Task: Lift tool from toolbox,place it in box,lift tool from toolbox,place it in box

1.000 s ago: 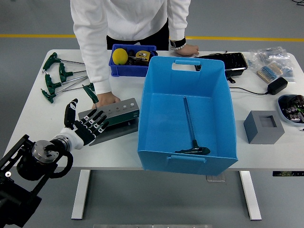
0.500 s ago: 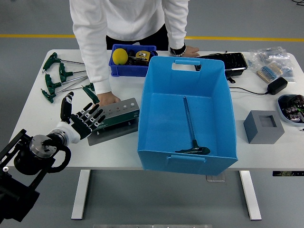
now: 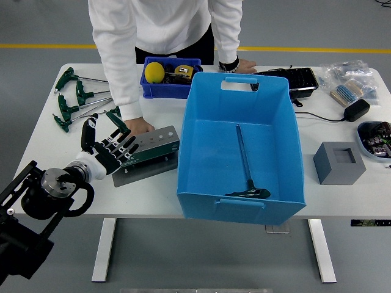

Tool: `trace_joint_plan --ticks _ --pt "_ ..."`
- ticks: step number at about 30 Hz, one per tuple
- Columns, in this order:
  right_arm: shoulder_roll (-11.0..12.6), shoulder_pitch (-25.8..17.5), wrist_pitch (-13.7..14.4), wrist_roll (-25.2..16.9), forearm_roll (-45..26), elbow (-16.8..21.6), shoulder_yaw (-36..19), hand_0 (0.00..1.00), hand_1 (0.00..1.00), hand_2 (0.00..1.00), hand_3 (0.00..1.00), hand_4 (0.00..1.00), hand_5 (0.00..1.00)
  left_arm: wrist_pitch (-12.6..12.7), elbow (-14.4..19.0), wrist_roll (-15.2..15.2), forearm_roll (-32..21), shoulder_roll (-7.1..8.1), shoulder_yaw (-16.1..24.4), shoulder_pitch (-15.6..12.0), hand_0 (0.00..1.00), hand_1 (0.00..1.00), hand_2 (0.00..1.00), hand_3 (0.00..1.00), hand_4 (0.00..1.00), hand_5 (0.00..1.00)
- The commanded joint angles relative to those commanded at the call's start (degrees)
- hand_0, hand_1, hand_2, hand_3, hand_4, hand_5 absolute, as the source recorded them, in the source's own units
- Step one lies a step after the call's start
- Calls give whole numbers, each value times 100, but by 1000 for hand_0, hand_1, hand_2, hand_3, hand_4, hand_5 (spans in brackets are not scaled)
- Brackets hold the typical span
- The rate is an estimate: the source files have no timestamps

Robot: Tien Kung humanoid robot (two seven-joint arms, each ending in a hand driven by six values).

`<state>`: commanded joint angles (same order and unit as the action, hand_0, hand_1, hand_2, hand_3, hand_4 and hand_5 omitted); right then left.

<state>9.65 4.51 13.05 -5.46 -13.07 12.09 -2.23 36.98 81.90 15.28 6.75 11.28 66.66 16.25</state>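
Left hand (image 3: 107, 148), fingers spread, hovers at the toolbox (image 3: 146, 152)'s nine o'clock end; one tool (image 3: 244, 168) lies in the blue box (image 3: 239, 146).

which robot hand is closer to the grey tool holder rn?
Left. The left hand hovers with fingers spread at the left end of the grey tool holder. The right hand is out of view.

— What sits at the desk's (image 3: 43, 137) right end?
— A grey block (image 3: 339, 162), a black adapter (image 3: 356, 110) and bagged parts (image 3: 348, 78).
— And at the far edge?
— A person in a white top (image 3: 159, 24), both palms on the desk.
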Motion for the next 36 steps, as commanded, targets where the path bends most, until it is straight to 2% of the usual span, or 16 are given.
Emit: trace_joint_plan --ticks 23,24,29,30,35,36 --pt "7 18 6 5 36 4 -17 675 650 719 586 848 761 0 -102 -223 -470 -71 -58 305 437 536 659 743 842 969" --pt "7 18 6 5 38 4 -17 675 650 719 586 849 761 0 -88 -239 -511 -71 -54 311 435 536 658 684 846 971" --pt "9 14 3 0 25 5 -6 675 650 719 586 849 761 0 38 -451 -921 -48 -33 312 435 536 658 684 846 971" --pt "8 13 2 -3 14 5 0 676 650 719 586 848 760 0 68 -484 -982 -43 -20 307 431 513 603 606 842 956" --pt "5 4 1 -7 -2 5 9 676 650 719 586 848 760 0 209 -581 -1136 -9 21 287 431 513 603 606 842 956" --pt "3 1 1 -7 -3 5 9 676 650 719 586 848 760 0 258 -609 -1164 -1 41 278 394 421 546 541 868 887"
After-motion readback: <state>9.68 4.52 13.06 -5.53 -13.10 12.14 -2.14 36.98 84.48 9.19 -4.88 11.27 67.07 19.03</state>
